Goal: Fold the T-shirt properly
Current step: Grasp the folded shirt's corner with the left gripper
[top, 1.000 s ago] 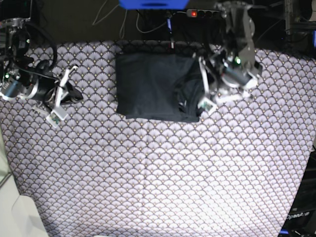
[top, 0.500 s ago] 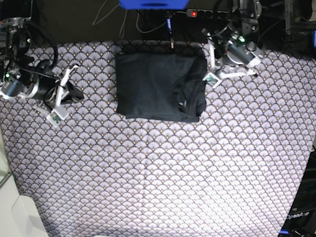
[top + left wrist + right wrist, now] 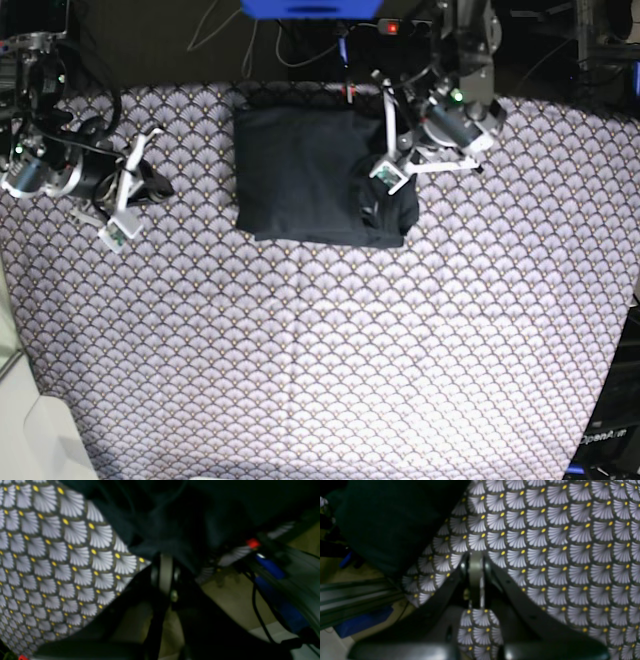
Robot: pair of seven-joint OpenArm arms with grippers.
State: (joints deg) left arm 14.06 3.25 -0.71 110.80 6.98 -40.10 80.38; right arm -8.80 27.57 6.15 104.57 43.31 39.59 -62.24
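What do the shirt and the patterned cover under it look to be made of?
Shirt: soft matte fabric, likely a cotton knit; it is black, reflects no light, and lies in limp folds with rounded edges.

Cover: thin printed cloth, pale scallop fans with yellow dots; it lies flat with faint creases and a slight sheen under the light. The fibre cannot be told.

Scallop-pattern cloth point(image 3: 330, 350), blk cables point(image 3: 215, 30).
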